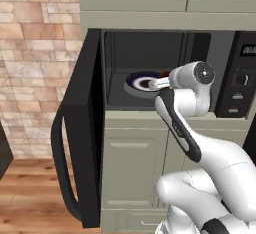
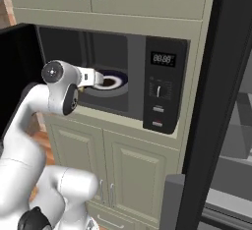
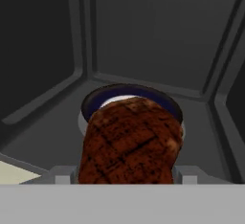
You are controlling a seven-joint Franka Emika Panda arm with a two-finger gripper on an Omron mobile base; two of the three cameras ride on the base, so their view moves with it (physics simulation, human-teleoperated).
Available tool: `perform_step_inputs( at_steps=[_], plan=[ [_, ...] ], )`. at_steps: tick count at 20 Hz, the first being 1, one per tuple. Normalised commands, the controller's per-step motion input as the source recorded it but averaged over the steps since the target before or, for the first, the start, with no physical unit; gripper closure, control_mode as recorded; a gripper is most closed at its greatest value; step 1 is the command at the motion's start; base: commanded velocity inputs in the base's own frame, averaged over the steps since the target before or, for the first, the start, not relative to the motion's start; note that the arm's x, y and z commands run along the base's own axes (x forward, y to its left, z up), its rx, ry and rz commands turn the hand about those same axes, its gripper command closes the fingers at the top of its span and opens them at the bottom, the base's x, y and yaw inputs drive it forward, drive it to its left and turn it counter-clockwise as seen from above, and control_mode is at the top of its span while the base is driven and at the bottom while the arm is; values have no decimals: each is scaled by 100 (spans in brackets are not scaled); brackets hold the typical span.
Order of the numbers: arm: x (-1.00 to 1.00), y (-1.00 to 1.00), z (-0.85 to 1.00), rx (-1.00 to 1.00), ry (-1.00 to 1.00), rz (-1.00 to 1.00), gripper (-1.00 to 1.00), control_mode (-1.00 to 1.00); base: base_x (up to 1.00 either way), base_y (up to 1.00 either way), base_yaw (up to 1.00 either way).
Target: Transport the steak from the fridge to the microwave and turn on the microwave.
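Between the two fingers of the pincer (image 3: pixel 128 176) sits the steak (image 3: pixel 130 141), a brown lump with dark grill lines; in the hand view it rises from the finger tips and covers the near part of what lies ahead. The pincer is closed on the steak, its fingers standing wide at either flank of the meat. Just beyond and below the steak lies a round plate (image 3: pixel 162 101) with a dark blue rim and a white ring around a dark centre, resting on the floor of the microwave (image 2: pixel 162 84) cavity. Whether the steak touches the plate cannot be told. Seen from the left base view, the pincer (image 1: pixel 154 84) reaches into the cavity over the plate (image 1: pixel 135 79). Left of the pincer, the black microwave door (image 1: pixel 87 128) stands swung open, its curved handle outward. Right of the pincer is the control panel with a digital display, a knob and buttons. Farther right in the right base view stands the fridge (image 2: pixel 209 101), its black-framed door open.
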Motion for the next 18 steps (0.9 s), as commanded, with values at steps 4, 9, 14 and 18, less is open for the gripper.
perform_step_inputs(
  at_steps=[4,9,14,18],
  plan=[
    [63,1,-15,-2,0,0,100,-100,0,0,0],
    [66,1,-29,-1,0,0,100,-100,0,0,0],
    [59,0,-22,0,4,0,100,-100,0,0,0],
    [49,0,-11,0,4,0,100,-100,0,0,0]
  ],
)
